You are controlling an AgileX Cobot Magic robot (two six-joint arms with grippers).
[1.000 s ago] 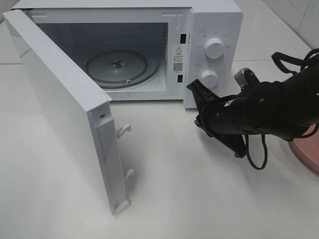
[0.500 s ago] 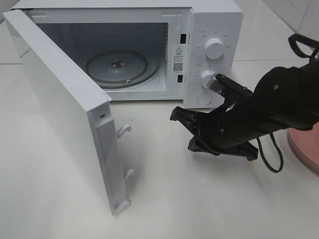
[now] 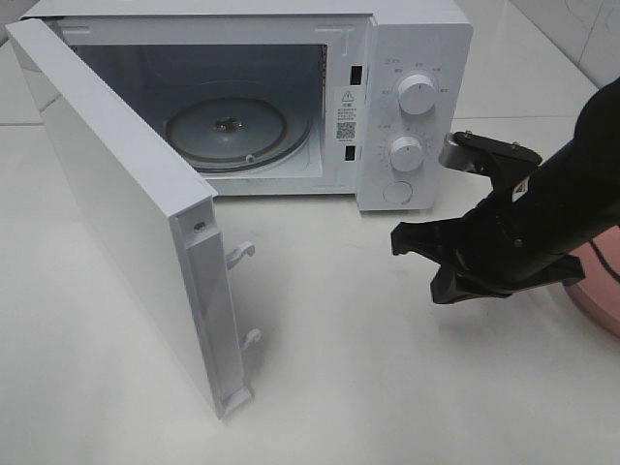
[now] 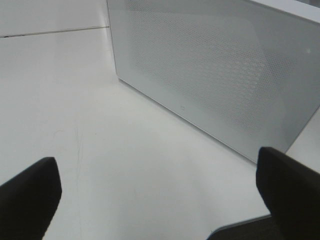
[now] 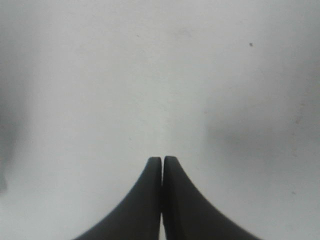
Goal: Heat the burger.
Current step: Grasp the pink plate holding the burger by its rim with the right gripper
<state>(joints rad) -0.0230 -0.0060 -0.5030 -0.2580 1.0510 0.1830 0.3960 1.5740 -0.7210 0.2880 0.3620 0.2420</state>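
The door (image 3: 126, 194) of the microwave (image 3: 417, 39) stands wide and its turntable (image 3: 228, 131) bare, evidently awaiting the burger, which no view shows. The right gripper (image 5: 162, 161) is clenched on nothing, with the pink plate (image 3: 599, 298) to the right of its jaws. The left gripper (image 4: 156, 160) gapes empty, the door's outer face just ahead.

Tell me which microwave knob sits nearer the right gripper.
The lower knob, just above the round button; the upper knob is farther from the right gripper.

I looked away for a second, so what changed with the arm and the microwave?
The right gripper, shut and holding nothing, swung down from the lower knob, then pulled back right toward the plate. The microwave door stayed open; nothing else moved.
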